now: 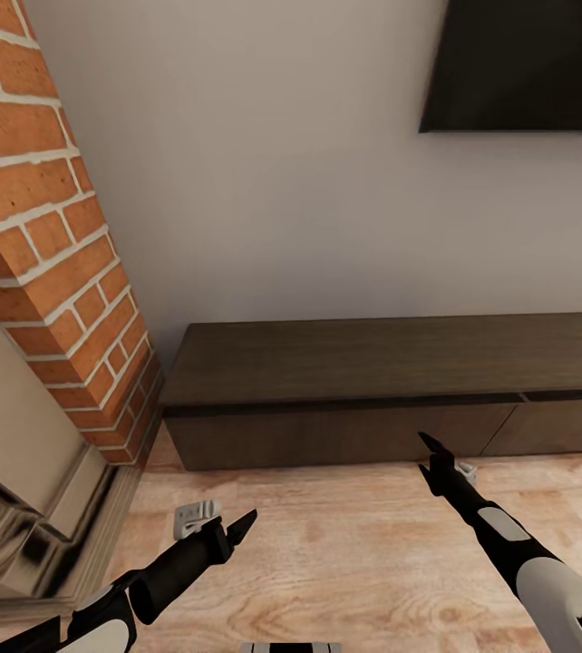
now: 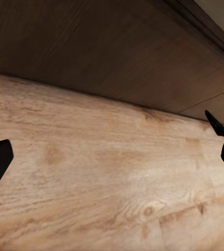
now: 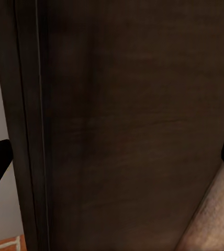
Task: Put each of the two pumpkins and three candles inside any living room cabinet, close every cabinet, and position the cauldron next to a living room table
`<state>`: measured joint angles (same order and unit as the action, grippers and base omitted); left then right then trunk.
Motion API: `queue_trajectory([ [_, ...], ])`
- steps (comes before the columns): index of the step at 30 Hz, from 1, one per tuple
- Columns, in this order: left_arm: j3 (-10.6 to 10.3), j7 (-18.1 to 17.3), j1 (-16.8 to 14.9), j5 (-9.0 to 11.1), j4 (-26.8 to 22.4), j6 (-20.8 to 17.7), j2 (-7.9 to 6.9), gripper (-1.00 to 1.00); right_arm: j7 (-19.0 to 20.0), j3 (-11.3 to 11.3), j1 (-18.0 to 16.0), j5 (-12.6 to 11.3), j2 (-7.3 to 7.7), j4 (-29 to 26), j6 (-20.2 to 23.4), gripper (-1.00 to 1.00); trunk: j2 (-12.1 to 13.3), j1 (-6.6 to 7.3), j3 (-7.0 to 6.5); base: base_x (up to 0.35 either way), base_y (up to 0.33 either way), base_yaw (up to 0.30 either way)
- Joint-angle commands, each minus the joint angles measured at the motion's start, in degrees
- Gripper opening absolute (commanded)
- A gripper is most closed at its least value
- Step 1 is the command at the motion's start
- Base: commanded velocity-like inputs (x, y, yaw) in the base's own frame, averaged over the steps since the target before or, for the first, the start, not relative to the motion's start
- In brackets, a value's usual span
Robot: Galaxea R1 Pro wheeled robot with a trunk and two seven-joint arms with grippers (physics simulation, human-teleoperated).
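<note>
Nearest you, the left gripper at seven o'clock and the right gripper at four o'clock are spread wide, holding nothing. The cabinet lies ahead at twelve, drawers shut. Hook the right fingertips in the gap under its top, then pull straight back.

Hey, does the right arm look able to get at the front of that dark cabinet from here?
Probably yes. The right claw points at the cabinet drawer front with bare wood floor between them and nothing blocking; its jaws are spread and empty.
</note>
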<state>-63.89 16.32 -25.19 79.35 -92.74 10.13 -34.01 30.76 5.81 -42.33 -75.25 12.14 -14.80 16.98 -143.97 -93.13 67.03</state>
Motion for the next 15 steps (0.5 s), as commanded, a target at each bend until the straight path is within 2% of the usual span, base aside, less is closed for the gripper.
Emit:
queue_trajectory([
  [1, -0.3, 0.2, -0.1, 0.5, -0.1, 0.5, -0.15, 1.00, 0.1, 0.4, 0.0, -0.2, -0.06, 0.0, 0.6, 1.00, 0.0, 0.01, 0.05, 0.000, 0.000, 0.000],
  [6, -0.4, 0.1, -0.1, 0.5, -0.1, 0.6, -0.26, 1.00, 0.2, 0.2, 0.0, -0.1, -0.24, -0.1, 0.6, 1.00, 0.0, 0.01, 0.05, 0.014, 0.000, 0.000],
  [10, -0.5, 0.1, -0.1, 0.5, -0.1, 0.6, -0.27, 1.00, 0.3, 0.3, 0.0, -0.1, -0.27, -0.4, 0.6, 1.00, 0.0, 0.01, 0.05, 0.164, 0.000, 0.000],
  [15, -0.5, 0.1, -0.1, 0.3, -0.1, 0.6, -0.27, 1.00, 1.7, 0.3, 0.0, 0.0, -0.20, -0.7, 0.5, 1.00, 0.0, 0.01, 0.05, 0.064, 0.000, 0.000],
])
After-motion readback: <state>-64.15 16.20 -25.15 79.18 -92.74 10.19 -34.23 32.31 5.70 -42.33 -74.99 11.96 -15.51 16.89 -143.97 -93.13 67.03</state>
